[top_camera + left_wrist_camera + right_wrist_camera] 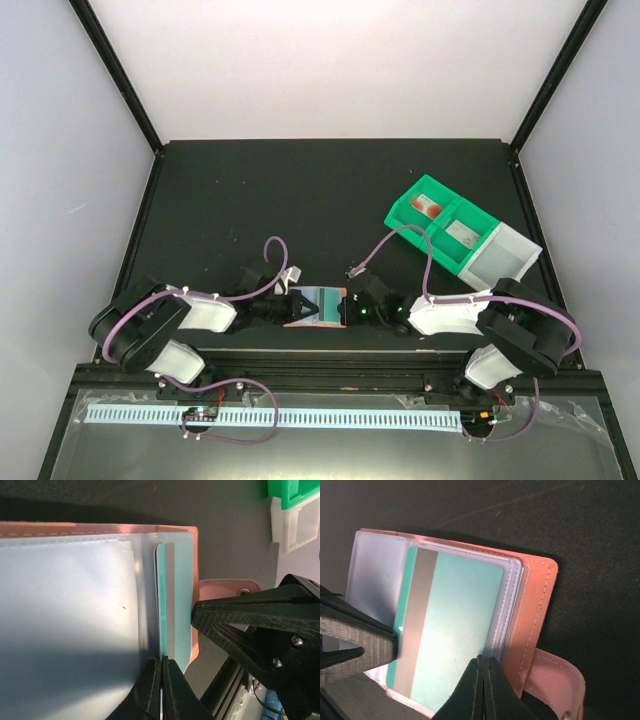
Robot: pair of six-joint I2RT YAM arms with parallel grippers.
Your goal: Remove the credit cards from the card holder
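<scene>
The salmon-pink card holder (316,305) lies open on the black table between the two grippers. A teal credit card (455,625) with a grey stripe sits in its clear sleeve, with one long edge poking out. My left gripper (161,662) is shut on that card's edge (175,600). My right gripper (484,660) is shut on the sleeve and pink edge of the holder (535,605), beside the snap tab (560,680). In the left wrist view a large pale blue-grey sleeve (65,620) covers the holder's other half, and I cannot tell whether it holds cards.
A green compartment bin (440,225) with a white section (505,255) stands at the back right, with small items in it. Black frame posts border the table. The arms' bases and a rail run along the near edge.
</scene>
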